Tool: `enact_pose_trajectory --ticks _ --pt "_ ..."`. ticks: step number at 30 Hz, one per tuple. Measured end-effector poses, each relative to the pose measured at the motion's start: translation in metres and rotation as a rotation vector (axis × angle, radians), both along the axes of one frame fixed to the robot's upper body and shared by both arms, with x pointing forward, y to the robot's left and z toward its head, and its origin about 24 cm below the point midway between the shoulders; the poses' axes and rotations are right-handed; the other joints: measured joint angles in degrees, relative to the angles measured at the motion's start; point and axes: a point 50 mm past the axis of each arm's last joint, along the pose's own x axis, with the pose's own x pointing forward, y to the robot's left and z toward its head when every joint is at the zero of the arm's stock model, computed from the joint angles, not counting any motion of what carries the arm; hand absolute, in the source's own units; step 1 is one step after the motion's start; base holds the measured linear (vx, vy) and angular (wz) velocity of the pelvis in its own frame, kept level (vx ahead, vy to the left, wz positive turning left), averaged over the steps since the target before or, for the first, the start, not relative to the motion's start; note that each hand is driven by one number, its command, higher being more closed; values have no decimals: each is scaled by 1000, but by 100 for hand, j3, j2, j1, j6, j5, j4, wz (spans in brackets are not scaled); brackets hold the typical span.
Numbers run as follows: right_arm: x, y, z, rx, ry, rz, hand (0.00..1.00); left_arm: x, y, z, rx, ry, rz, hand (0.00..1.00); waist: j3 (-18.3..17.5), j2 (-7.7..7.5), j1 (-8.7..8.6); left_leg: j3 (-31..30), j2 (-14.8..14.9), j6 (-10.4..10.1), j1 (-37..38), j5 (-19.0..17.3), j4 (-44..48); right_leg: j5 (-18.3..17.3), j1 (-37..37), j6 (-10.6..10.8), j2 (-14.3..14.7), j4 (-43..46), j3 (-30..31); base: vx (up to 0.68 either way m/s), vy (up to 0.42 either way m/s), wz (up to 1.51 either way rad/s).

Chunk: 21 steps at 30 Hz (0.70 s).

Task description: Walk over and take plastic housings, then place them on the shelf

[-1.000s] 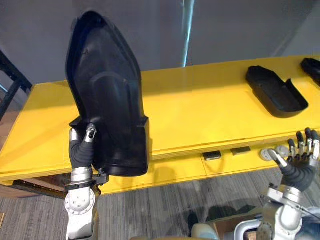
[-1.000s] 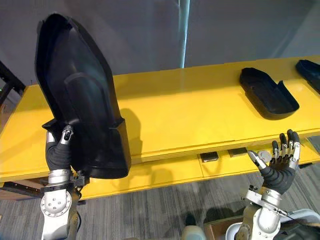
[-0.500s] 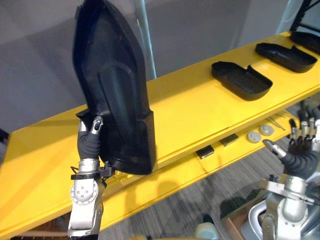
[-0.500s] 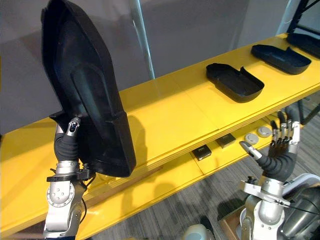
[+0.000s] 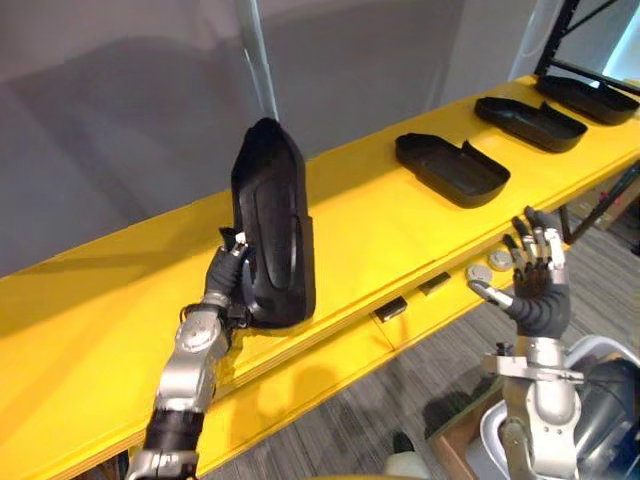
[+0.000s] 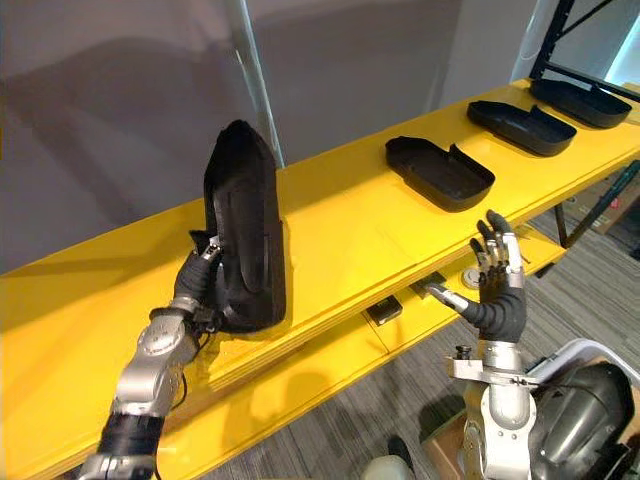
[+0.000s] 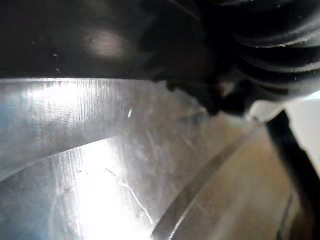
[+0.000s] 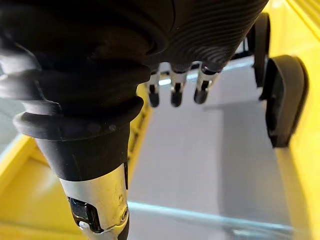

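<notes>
- At the long yellow shelf (image 5: pixel 370 225), a tall black plastic housing (image 5: pixel 272 230) is held tilted, probably mid-placement.
- Left hand (image 5: pixel 228 278) is clamped on its lower side edge, thumb in front, lowering it.
- Right hand (image 5: pixel 535 290) is spread and empty off the shelf front, likely idle.
- Three more black housings (image 5: pixel 450 168) lie flat further right.

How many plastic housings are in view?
At least 5 housings: one held tilted by the left hand at the yellow shelf; three lying along it rightward; at least one in the bin at lower right. More may lie beyond view.
</notes>
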Motion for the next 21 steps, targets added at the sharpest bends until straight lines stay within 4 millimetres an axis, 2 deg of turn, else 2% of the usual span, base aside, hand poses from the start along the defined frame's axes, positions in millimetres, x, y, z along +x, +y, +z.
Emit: enact_pose_trajectory --ticks 4,6,8,10,12,19,20,21 --pt "2 6 -2 -16 19 82 0 23 12 6 -9 73 54 100 50 74 -181 38 0 -18 17 76 -137 16 -72 -9 30 -10 49 5 -11 -2" --pt "4 11 -2 -30 24 131 0 33 15 -2 -29 146 70 100 57 81 -279 62 -10 -19 39 105 -207 61 -63 -16 31 -82 81 13 -21 -7" --pt "6 17 -2 -43 22 173 0 36 17 -11 -32 212 97 100 84 72 -302 169 -20 -19 121 125 -289 92 -62 -22 39 -125 166 6 -5 -19" --pt "7 23 -2 -44 22 200 0 38 18 -17 -26 262 116 100 102 61 -407 169 -28 -18 121 125 -291 94 -61 -21 32 -132 166 -1 -3 -7" --pt "7 24 -2 -50 24 213 0 42 17 -11 -45 254 116 100 124 51 -433 169 -25 -18 125 126 -290 94 -56 -22 32 -132 166 0 0 0" --pt "8 33 -7 -47 58 263 0 48 14 -6 -74 285 96 100 303 13 -471 188 -11 -24 204 132 -295 96 23 -66 28 -189 177 -42 -21 -3" --pt "8 34 -7 -47 58 265 0 48 15 -6 -70 283 95 0 312 4 -471 188 -11 -30 200 135 -296 100 23 -70 28 -200 177 -51 -19 -1" --pt "8 35 -7 -46 59 270 0 49 16 -4 -63 280 94 0 327 -15 -472 187 -12 -35 200 138 -296 107 24 -64 33 -202 174 -33 -24 0"
